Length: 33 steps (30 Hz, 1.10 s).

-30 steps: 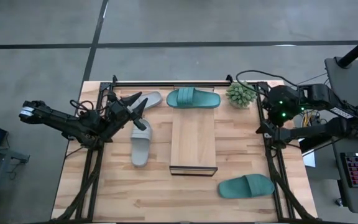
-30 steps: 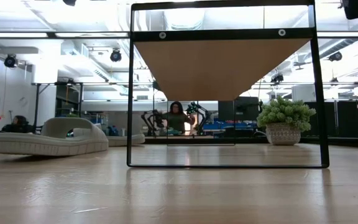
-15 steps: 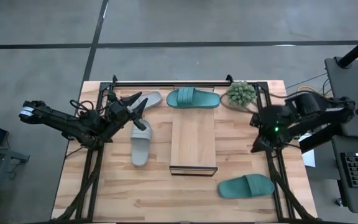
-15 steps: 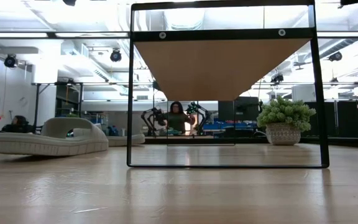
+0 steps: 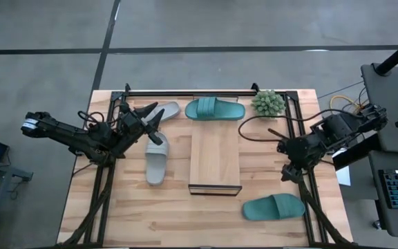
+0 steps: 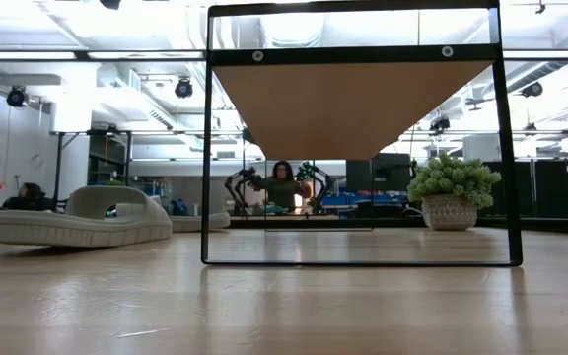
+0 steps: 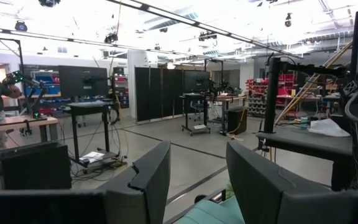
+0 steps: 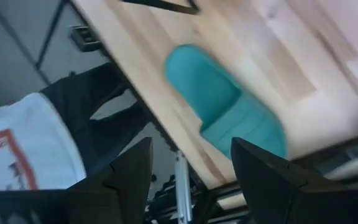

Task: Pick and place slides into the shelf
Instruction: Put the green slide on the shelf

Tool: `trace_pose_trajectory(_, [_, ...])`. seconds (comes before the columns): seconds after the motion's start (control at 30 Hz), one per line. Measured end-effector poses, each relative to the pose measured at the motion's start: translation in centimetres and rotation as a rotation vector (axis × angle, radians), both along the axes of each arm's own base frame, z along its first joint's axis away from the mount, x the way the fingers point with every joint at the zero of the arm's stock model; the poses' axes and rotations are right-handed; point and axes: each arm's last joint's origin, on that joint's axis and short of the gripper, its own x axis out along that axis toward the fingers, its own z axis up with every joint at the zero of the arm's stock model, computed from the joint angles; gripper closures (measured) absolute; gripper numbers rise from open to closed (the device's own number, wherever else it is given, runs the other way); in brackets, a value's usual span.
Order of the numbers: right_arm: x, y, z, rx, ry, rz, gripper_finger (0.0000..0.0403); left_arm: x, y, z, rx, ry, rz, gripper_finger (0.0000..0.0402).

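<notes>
In the high view the shelf (image 5: 215,158) lies at the table's middle. One teal slide (image 5: 215,108) rests sole-down at the far edge, the other (image 5: 273,207) near the right front corner. One grey slide (image 5: 156,160) lies left of the shelf, another (image 5: 166,110) at the far left. My left gripper (image 5: 157,126) hovers open between the two grey slides. My right gripper (image 5: 288,168) is open, right of the shelf and above the near teal slide (image 8: 229,106), touching nothing.
A small potted plant (image 5: 268,104) stands at the far right, by the far teal slide. Dark frame rails (image 5: 301,181) run along both table sides. In the low view the shelf frame (image 6: 358,59) fills the middle, and a person (image 6: 282,184) is far behind.
My right arm has swung from the table's far right corner toward the near edge and inward, tipping down over the near teal slide. Its cable now loops over the table. The left arm and all slides have stayed put.
</notes>
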Motion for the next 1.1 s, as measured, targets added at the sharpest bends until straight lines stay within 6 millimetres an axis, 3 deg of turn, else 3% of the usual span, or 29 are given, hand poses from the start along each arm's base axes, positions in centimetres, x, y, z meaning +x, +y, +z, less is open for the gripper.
trace_pose_trajectory(0.3, [-1.9, -0.4, -0.9, -0.107, 0.258, -0.171, 0.0195, 0.0, 0.0, 0.0, 0.0, 0.001, 0.0, 0.026])
trace_pose_trajectory(0.5, [-2.5, 0.3, -1.7, -0.07, 0.365, -0.341, 0.0195, 0.0, 0.0, 0.0, 0.0, 0.001, 0.0, 0.026])
trace_pose_trajectory(0.7, [-3.2, 1.6, -3.4, -0.072, 0.496, -0.334, 0.0195, 0.0, 0.0, -0.1, 0.001, 0.003, 0.0, 0.026])
trace_pose_trajectory(0.97, [-4.1, 2.6, -5.1, -0.116, 0.582, -0.414, 0.0195, 0.0, 0.0, -0.1, 0.001, 0.004, 0.0, 0.026])
trace_pose_trajectory(1.1, [-3.9, 3.5, -6.2, -0.1, 0.512, -0.43, 0.0195, 0.0, 0.0, -0.1, 0.001, 0.005, 0.0, 0.026])
